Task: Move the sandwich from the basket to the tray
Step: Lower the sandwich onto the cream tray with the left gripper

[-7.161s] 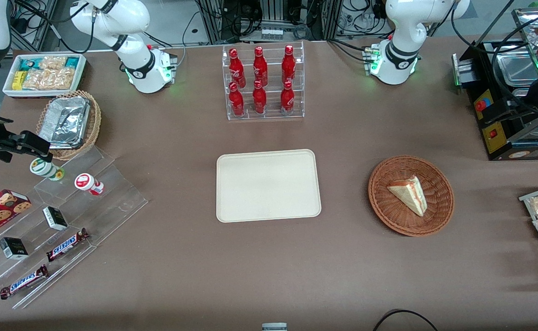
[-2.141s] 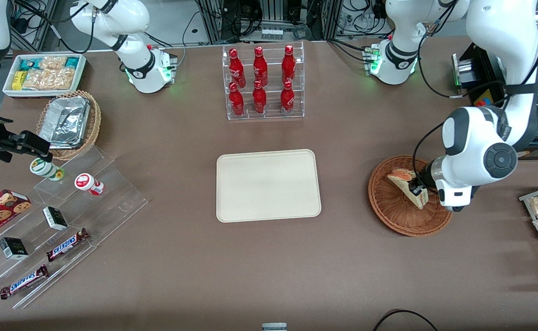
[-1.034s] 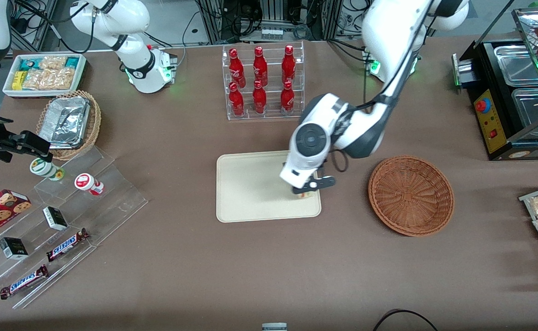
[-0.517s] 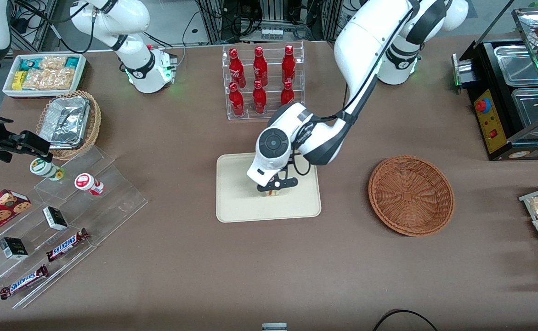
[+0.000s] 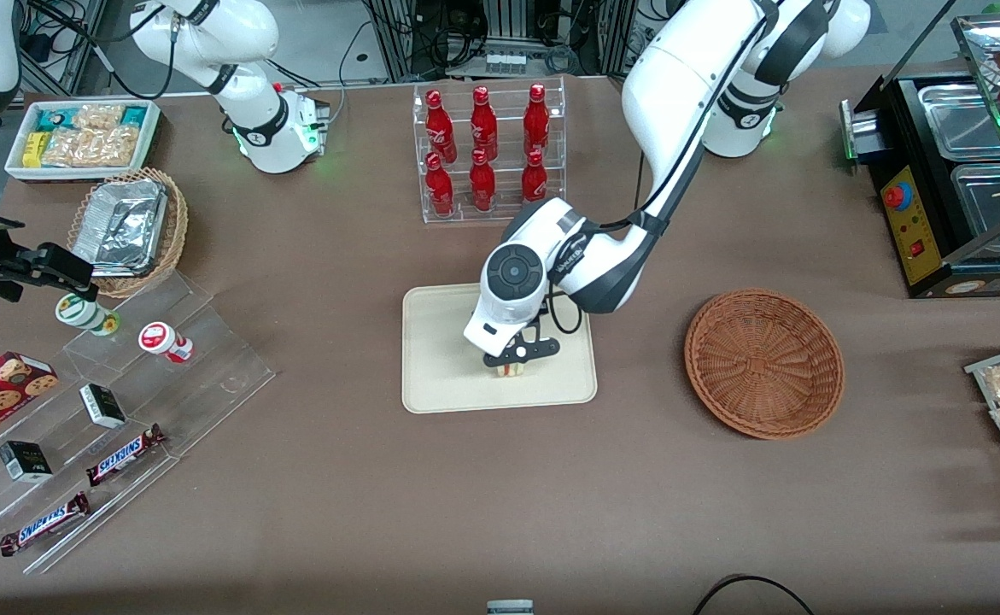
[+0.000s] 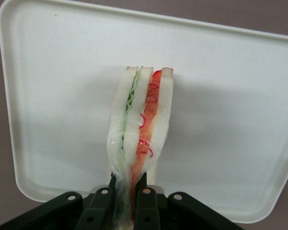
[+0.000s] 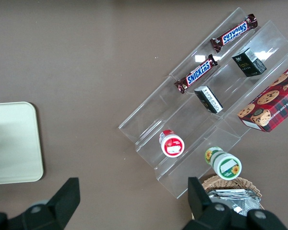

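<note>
Pinching the sandwich (image 6: 140, 132) in my jaws, white bread with green and red filling, clear-wrapped, cream tray (image 6: 62, 96) below my gripper (image 5: 512, 363), brown tabletop (image 5: 337, 478), basket (image 5: 764, 363) aside.

We see a brown table (image 5: 337, 512). Cream tray (image 5: 440, 376) at frame centre, reddish wicker basket (image 5: 764, 363) beside it toward the working arm's end. Clear rack of red bottles (image 5: 489, 154) at top centre. Toward the parked arm's end: white snack bin (image 5: 81, 137), tan basket of foil containers (image 5: 128, 231), acrylic stepped stand (image 5: 124, 410). Gripper (image 5: 512, 363) sits over the tray, clamped on the sandwich (image 6: 141, 124).
</note>
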Robot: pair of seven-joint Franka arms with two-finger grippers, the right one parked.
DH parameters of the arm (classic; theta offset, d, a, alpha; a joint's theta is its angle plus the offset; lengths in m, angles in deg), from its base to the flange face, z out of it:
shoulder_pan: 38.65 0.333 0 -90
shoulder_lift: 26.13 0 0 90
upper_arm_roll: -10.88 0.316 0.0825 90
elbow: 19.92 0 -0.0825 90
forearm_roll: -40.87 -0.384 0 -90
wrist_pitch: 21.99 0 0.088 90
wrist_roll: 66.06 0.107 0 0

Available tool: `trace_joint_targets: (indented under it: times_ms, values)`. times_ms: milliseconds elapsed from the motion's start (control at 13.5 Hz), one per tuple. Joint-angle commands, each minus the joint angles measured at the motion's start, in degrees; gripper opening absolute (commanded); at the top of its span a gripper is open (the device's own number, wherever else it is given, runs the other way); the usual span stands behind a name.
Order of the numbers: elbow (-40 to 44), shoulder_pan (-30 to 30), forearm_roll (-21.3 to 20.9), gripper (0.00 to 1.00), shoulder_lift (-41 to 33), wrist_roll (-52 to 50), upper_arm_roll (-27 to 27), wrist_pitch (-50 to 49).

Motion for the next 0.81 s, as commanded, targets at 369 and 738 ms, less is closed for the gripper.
trace_joint_targets:
  times_ms: [369, 738]
  values:
    - [0.15, -0.4, -0.19, 0.0, 1.1, -1.19, 0.68, 0.85]
    - [0.06, -0.4, 0.34, 0.0, 1.98, -1.98, 0.59, 1.9]
